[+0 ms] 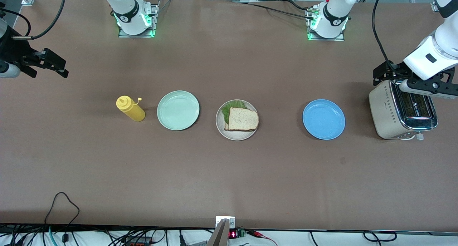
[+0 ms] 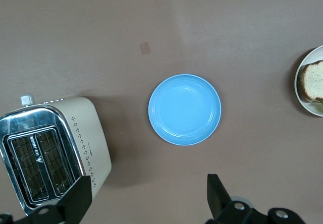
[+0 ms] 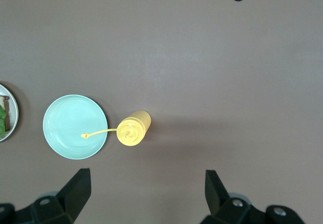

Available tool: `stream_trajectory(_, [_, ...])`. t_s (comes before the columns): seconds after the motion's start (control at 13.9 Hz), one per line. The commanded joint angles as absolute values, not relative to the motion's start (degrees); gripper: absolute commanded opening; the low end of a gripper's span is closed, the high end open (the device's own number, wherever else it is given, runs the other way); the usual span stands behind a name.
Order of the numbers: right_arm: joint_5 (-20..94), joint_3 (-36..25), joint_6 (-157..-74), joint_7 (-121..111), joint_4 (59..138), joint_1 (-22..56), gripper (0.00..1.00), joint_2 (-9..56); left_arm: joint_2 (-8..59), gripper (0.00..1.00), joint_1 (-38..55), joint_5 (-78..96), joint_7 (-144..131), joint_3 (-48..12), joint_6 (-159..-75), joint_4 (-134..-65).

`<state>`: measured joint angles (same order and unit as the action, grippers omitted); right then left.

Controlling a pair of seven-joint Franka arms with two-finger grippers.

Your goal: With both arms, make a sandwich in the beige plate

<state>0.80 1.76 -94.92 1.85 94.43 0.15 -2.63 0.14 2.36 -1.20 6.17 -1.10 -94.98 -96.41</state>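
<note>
The beige plate sits mid-table between a mint-green plate and a blue plate. On it lies the sandwich: a bread slice on top, a green lettuce leaf poking out beneath, and the edge of a lower slice. The left wrist view catches the beige plate with the bread at its border. My left gripper hangs open and empty above the toaster's edge. My right gripper hangs open and empty over bare table at the right arm's end.
A mint-green plate and a yellow squeeze bottle stand toward the right arm's end. A blue plate and a beige toaster stand toward the left arm's end. Cables run along the table's near edge.
</note>
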Motion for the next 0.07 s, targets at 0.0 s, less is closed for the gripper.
stream_trajectory(0.0, [0.35,1.93,-93.87,2.37,93.16,0.26,1.00,-2.29,-0.44,1.00,2.72,-0.70,6.77,-0.70,-94.04,-96.42])
